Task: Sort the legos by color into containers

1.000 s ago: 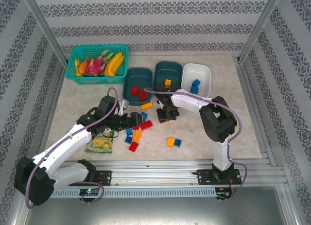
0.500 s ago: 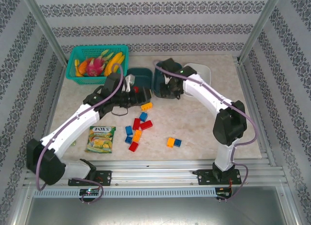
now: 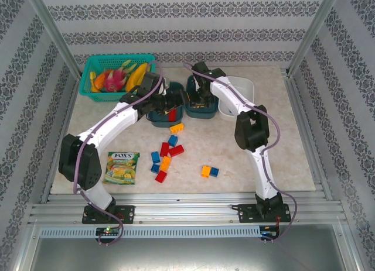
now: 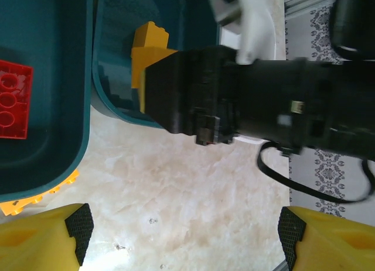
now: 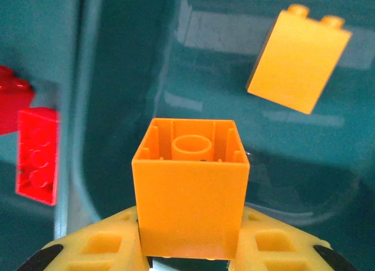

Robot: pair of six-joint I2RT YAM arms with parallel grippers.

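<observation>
Right claw (image 5: 187, 250) is clamped on an orange brick (image 5: 190, 189) above the middle teal tub (image 5: 176, 54), where a second orange brick (image 5: 299, 60) lies. Left claw (image 4: 184, 227) stands open and empty by the left teal tub (image 4: 53, 136), which contains a red brick (image 4: 13, 99); loose bricks (image 3: 167, 154) lie on the surface (image 3: 263, 154).

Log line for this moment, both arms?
left gripper: open, empty, at left teal tub | right gripper: shut on orange brick, over middle teal tub
</observation>
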